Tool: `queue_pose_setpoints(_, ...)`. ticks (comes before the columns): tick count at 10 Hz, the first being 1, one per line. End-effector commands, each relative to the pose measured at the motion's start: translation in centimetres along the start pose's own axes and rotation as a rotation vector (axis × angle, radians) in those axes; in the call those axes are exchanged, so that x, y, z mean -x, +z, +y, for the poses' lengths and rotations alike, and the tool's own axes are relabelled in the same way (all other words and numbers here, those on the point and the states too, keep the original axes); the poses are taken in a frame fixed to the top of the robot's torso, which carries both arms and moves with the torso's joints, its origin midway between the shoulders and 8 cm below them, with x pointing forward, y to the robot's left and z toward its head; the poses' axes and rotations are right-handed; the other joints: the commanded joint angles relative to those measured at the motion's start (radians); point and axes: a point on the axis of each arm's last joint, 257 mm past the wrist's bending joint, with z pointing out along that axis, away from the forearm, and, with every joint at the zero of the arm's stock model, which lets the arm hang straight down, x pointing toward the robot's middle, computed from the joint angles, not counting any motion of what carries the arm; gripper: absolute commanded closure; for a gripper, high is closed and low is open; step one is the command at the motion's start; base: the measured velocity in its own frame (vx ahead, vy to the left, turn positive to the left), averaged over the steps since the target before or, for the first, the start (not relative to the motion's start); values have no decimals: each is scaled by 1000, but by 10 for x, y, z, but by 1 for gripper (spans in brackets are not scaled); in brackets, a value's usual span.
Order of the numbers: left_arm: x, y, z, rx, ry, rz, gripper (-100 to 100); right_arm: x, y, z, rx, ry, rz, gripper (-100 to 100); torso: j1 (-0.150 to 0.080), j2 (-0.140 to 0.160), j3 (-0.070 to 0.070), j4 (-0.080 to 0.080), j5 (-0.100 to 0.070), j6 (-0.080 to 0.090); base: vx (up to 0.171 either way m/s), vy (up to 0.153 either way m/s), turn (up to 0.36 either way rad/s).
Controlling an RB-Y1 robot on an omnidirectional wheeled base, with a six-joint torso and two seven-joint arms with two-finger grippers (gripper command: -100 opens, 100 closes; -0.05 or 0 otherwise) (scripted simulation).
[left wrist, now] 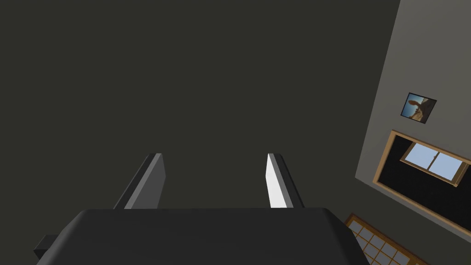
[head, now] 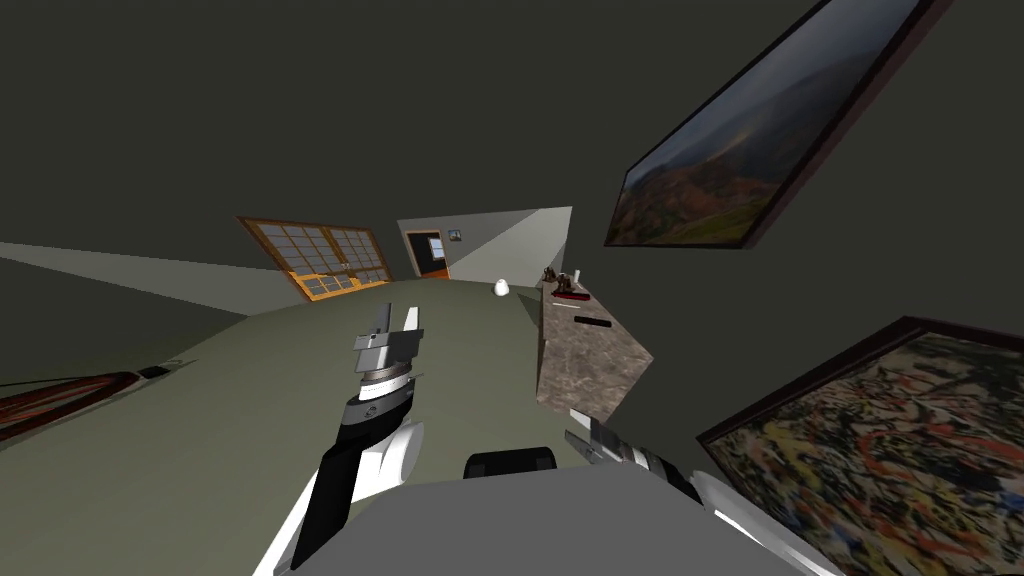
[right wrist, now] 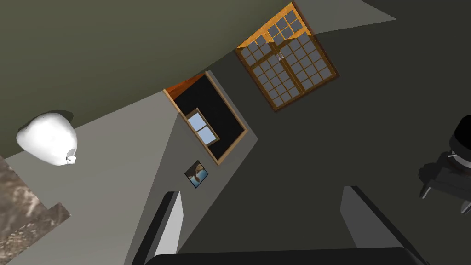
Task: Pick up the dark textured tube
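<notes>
Left of the counter, the left gripper (head: pixel 396 322) stands raised over the olive-grey floor (head: pixel 200 420), with its two blade fingers parted and nothing between them. Low and near, just right of it, the right gripper (head: pixel 578 432) also has its fingers spread wide and holds nothing. Straight ahead of it, the brown marbled stone counter (head: pixel 585 375) runs away along the dark wall. The short dark tube (head: pixel 592 321) lies flat on its top, about midway along and well apart from both hands. A few small reddish-brown things (head: pixel 567 287) stand at the counter's far end, apart from the tube.

As I judge it, the main danger is reaching too soon. Either arm stretched from this spot would likely fall short or drag its forearm against the counter's near edge. A hand coming in low could also push the tube along the top before the fingers are around it, and being round, it may roll toward an edge. A reach that overshoots could sweep into the things at the far end. Thin blades that close on the tube's ends rather than its sides would probably slip off.

The tube's long axis lies roughly crosswise to the counter's run. One end points left toward the open floor and the other right toward the wall. Its surface texture is too small to make out.
</notes>
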Motion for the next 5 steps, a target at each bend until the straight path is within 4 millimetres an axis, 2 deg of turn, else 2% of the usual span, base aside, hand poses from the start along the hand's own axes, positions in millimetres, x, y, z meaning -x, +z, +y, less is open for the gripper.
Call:
queue_pose_setpoints(1, 0, 0, 0, 0, 0, 0, 0, -21, -17, -18, -31, -20, 87, -100, 0, 0, 0, 0, 0, 0, -16, 38, 138)
queue_pose_setpoints(2, 0, 0, 0, 0, 0, 0, 0, -26, -28, -27, -47, -29, 122, -100, 0, 0, 0, 0, 0, 0, -6, 31, 87)
queue_pose_setpoints(3, 0, 0, 0, 0, 0, 0, 0, -42, -45, -41, -71, -46, 188, -100, 0, 0, 0, 0, 0, 0, 0, 31, 179)
queue_pose_setpoints(5, 0, 0, 0, 0, 0, 0, 0, -44, -58, -50, -86, -61, 229, -100, 0, -1, -1, 0, 0, 0, 3, 16, 47)
